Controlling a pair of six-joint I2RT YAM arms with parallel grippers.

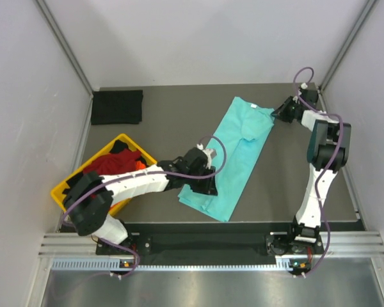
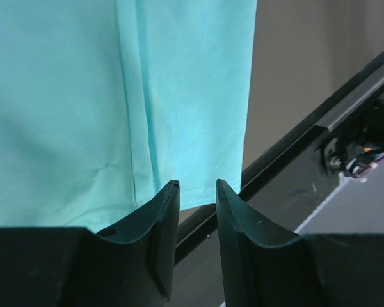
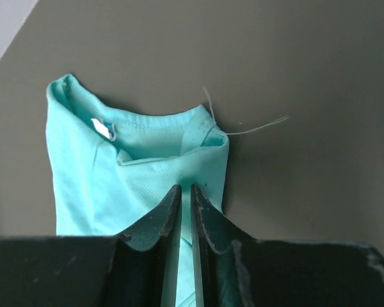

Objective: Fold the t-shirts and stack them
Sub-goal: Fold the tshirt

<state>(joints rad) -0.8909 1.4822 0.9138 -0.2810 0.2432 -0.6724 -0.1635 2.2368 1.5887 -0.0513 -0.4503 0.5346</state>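
Mint-teal t-shirt [image 1: 240, 153], lying on the desk [image 1: 173, 121] as a long narrow strip. In the top view you see its long axis run from 7 o'clock, nearest the arm bases, to 1 o'clock at the far right.

Near end: your left tool [image 2: 198, 185] sits over the hem corner at the shirt's 7 o'clock end. Its jaws stand apart and hold nothing. The hem edge lies just beyond the fingertips, and a lengthwise crease runs up the cloth away from them.

At 8 o'clock of the desk, well apart from the strip, sits the yellow tray [image 1: 64, 192]. It holds a loose heap: a red shirt [image 1: 112, 163], a black garment [image 1: 125, 148] and a bit of orange cloth [image 1: 139, 165].

Far end: your right tool [image 3: 185, 188] is at the collar end, at 1 o'clock. Its jaws are pressed almost together with teal cloth pinched in the narrow gap, beside the neckline. The white neck label [image 3: 104, 129] shows inside the collar at 10 o'clock of the fingertips. A loose pale thread [image 3: 256, 128] trails onto the desk at 2 o'clock.

Farthest, in the desk's 10 o'clock corner, a folded black shirt [image 1: 117, 107] lies flat, apart from everything else.
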